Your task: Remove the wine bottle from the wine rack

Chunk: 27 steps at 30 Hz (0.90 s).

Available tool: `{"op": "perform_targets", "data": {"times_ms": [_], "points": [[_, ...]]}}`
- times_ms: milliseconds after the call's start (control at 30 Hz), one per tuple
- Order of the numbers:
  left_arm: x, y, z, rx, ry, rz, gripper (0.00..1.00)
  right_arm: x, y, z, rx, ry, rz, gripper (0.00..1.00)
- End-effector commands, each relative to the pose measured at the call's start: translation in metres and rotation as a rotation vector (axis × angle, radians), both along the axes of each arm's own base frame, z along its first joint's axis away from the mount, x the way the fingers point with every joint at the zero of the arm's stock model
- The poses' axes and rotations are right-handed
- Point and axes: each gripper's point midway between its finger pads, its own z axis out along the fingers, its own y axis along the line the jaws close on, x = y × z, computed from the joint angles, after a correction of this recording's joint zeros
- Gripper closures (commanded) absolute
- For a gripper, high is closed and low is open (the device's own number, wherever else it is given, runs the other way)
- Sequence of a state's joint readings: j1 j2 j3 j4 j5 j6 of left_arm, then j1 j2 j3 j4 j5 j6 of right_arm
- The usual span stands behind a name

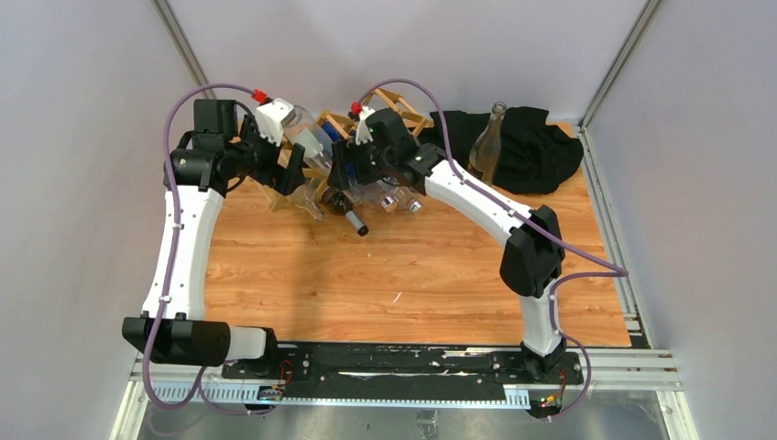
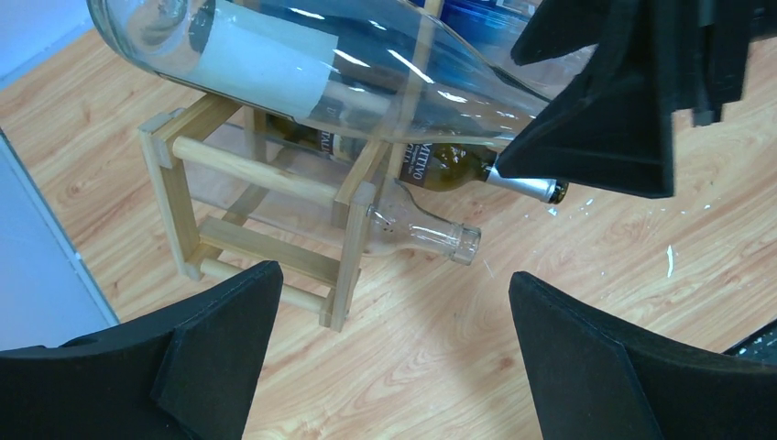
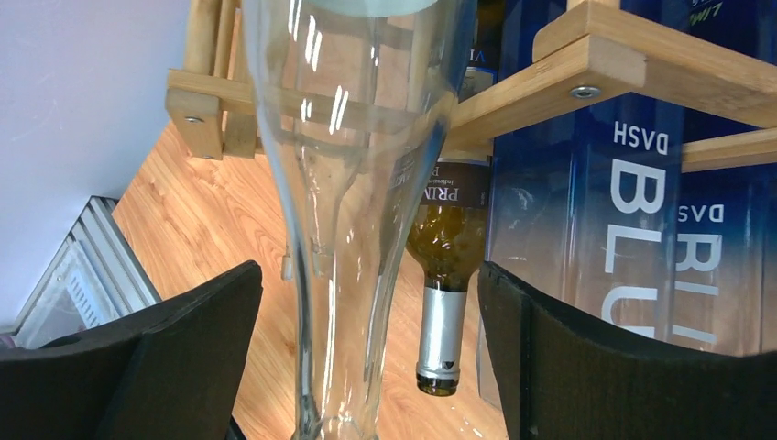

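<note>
- The clear, smooth glass wine bottle (image 2: 385, 69) with a white paper label lies tilted in an upper cell of the pale stick-lattice wine rack (image 2: 266, 174).
- The right gripper (image 3: 366, 275) is spread wide. Its matte black fingers (image 3: 183, 348) flank the tapering neck with gaps on both sides.
- The left gripper (image 2: 394, 284) gapes wide above the wood-grain table (image 2: 458, 367), holding nothing.
- A dark, foil-capped bottle (image 3: 444, 238) lies lower in the rack.

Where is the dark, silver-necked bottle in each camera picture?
Top external: dark bottle upper centre, poking from the wine rack.
Left wrist: dark bottle upper right, under the clear bottle.
Right wrist: dark bottle lower centre, neck down.
Shared landmark: the wine rack.
</note>
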State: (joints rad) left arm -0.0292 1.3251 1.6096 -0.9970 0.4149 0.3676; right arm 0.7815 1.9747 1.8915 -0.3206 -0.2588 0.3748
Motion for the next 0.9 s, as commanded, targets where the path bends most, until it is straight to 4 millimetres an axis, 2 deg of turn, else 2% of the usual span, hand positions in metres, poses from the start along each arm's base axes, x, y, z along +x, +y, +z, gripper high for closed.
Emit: {"op": "perform_targets", "data": {"times_ms": [0, 300, 467, 733, 867], "points": [[-0.008, 0.003, 0.006, 0.017, -0.028, -0.010, 0.00, -0.006, 0.015, 0.005, 0.024, 0.022, 0.036, 0.11], [-0.006, 0.002, 0.006, 0.018, -0.024, -0.016, 0.00, -0.003, 0.033, -0.001, 0.060, 0.062, 0.075, 0.22], [-0.005, 0.001, 0.007, 0.010, -0.025, -0.019, 0.00, -0.001, 0.034, -0.008, 0.055, 0.080, 0.057, 0.22], [-0.004, 0.001, 0.009, 0.009, -0.028, -0.015, 0.00, 0.009, 0.022, -0.005, 0.035, 0.038, -0.031, 0.16], [-0.003, 0.001, 0.009, 0.008, -0.026, -0.011, 0.00, 0.008, 0.026, -0.006, 0.035, 0.015, 0.010, 0.21]]}}
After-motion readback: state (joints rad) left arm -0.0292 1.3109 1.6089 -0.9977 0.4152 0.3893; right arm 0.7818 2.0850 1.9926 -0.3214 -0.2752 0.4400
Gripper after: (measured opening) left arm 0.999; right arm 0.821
